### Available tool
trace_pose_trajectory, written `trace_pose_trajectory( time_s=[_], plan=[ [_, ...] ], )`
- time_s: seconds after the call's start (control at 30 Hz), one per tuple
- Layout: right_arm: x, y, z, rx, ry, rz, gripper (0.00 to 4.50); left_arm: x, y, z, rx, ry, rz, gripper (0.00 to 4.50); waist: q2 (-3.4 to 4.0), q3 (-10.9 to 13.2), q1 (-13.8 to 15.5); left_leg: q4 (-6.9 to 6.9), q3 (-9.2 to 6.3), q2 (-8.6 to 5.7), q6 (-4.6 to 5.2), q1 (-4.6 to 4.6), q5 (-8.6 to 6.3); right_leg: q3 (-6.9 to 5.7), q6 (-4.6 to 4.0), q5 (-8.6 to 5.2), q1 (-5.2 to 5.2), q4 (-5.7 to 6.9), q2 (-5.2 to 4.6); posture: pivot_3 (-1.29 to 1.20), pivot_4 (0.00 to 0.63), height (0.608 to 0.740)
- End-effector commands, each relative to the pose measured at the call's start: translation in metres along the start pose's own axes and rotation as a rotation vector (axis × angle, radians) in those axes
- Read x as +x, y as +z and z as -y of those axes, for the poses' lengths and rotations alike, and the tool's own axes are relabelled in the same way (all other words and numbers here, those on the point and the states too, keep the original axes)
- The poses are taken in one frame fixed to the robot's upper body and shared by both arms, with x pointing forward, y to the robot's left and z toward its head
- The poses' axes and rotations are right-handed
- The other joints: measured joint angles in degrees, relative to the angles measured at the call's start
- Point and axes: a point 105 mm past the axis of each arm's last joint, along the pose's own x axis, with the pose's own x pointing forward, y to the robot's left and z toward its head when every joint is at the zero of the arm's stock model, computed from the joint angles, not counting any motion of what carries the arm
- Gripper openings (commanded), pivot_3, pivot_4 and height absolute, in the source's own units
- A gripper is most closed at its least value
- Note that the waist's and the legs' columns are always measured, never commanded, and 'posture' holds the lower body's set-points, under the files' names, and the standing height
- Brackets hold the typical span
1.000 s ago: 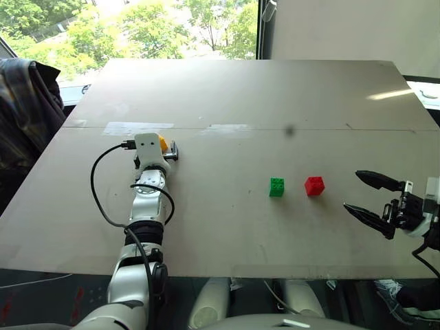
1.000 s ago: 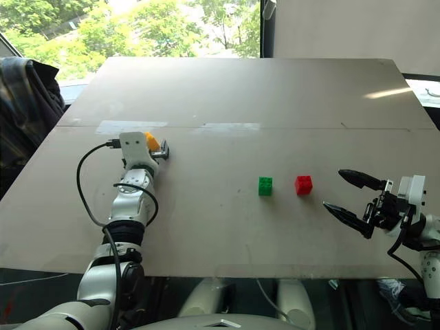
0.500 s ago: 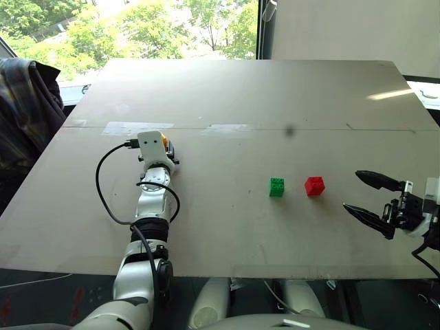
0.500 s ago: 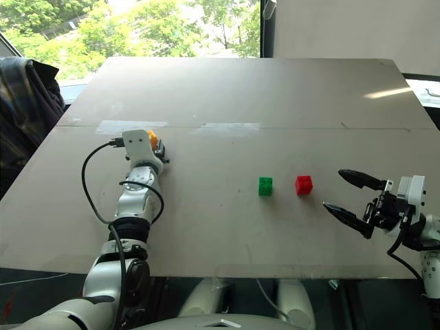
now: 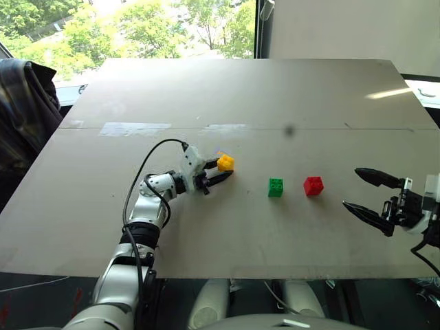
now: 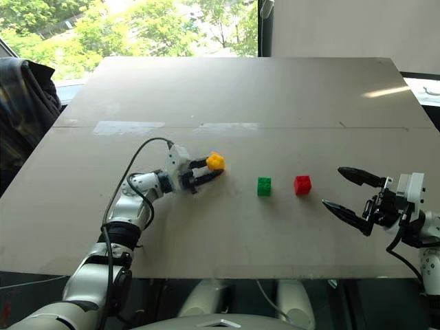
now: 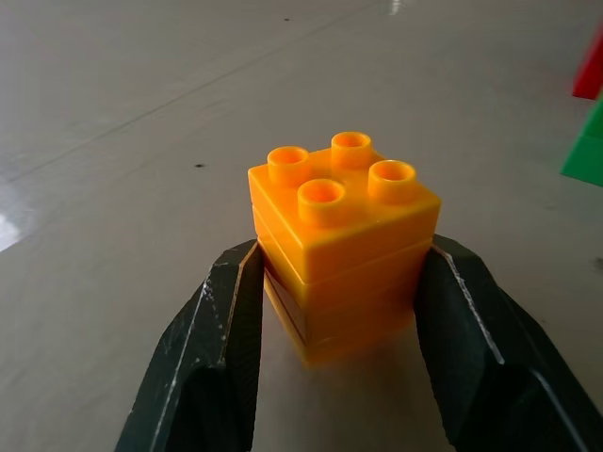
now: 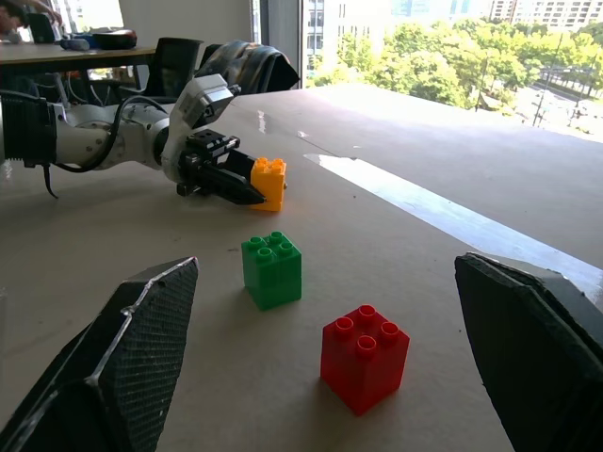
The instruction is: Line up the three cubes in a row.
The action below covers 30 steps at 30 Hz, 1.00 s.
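Swung from the left of the frame toward centre, left gripper [image 5: 218,172] jaws pinching yellow cube [image 5: 225,163] just left of green cube [image 5: 276,187] and red cube [image 5: 313,185]; right gripper [image 5: 369,199] jaws spread; row nearly formed.

Office-type test room; a large bare grey table [image 5: 247,96] stands against a window [image 5: 137,27] facing trees. Beyond the right gripper's fingers: a desk [image 8: 57,58], a dark chair [image 8: 174,64]; city buildings outside.

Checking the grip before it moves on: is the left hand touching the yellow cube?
Touching. In the left wrist view both fingers press against opposite sides of the yellow cube, with no gap showing; the left hand is shut on it.
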Motion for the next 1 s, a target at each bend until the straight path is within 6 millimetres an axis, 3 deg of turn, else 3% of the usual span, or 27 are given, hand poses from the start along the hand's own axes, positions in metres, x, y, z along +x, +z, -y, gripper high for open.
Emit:
trace_pose_trajectory(
  time_s=[0.03,0.37,0.77,0.8,0.87,0.9,0.93,1.0],
  plan=[
    [-0.003,0.007,-0.001,-0.039,-0.01,0.017,4.5,0.012,0.002,0.019,0.068,-0.214,-0.01,1.7,0.0,0.0,0.1,0.0,0.02,-0.01,0.01,-0.01,-0.01,-0.01,0.0,0.0,0.0,0.0,0.0,0.0,0.15,0.74],
    [-0.008,0.008,-0.008,-0.045,-0.048,0.014,4.5,0.022,0.002,0.039,0.161,-0.495,-0.02,1.7,-0.01,0.0,-0.2,0.02,0.08,-0.01,0.06,-0.01,-0.03,0.03,0.01,0.0,0.0,-0.01,0.03,0.0,0.15,0.74],
    [-0.013,0.007,-0.009,-0.051,-0.055,0.006,4.5,0.016,-0.004,0.034,0.121,-0.517,-0.076,1.7,-0.03,0.0,-1.3,0.02,0.03,0.0,0.08,0.01,-0.04,0.04,0.03,-0.01,0.01,0.03,0.07,0.0,0.15,0.74],
    [-0.014,0.007,-0.009,-0.051,-0.055,0.005,4.5,0.016,-0.004,0.033,0.112,-0.514,-0.078,2.73,-0.02,0.0,-1.3,0.02,0.03,0.0,0.08,0.02,-0.04,0.05,0.03,-0.01,0.01,0.04,0.07,0.0,0.15,0.74],
    [-0.014,0.006,-0.009,-0.05,-0.054,0.003,4.5,0.016,-0.003,0.031,0.114,-0.507,-0.078,3.77,-0.02,0.0,-1.3,0.02,0.03,0.0,0.08,0.02,-0.04,0.05,0.03,-0.02,0.0,0.06,0.08,0.0,0.15,0.74],
    [-0.014,0.006,-0.009,-0.05,-0.054,0.002,4.5,0.016,-0.003,0.03,0.118,-0.503,-0.076,3.92,-0.02,0.0,-1.3,0.02,0.03,0.0,0.08,0.02,-0.04,0.05,0.03,-0.02,0.01,0.05,0.08,0.0,0.15,0.74],
    [-0.014,0.006,-0.01,-0.049,-0.053,0.001,4.5,0.015,-0.003,0.03,0.121,-0.5,-0.076,4.42,-0.02,0.0,-1.3,0.02,0.04,0.0,0.08,0.03,-0.04,0.06,0.03,-0.02,0.01,0.06,0.08,0.0,0.15,0.74],
    [-0.014,0.005,-0.01,-0.047,-0.051,0.0,4.5,0.014,-0.002,0.027,0.144,-0.478,-0.073,4.42,-0.02,0.0,-1.4,0.03,0.04,0.0,0.08,0.05,-0.04,0.07,0.03,-0.02,0.01,0.09,0.08,0.0,0.15,0.74]
  ],
)
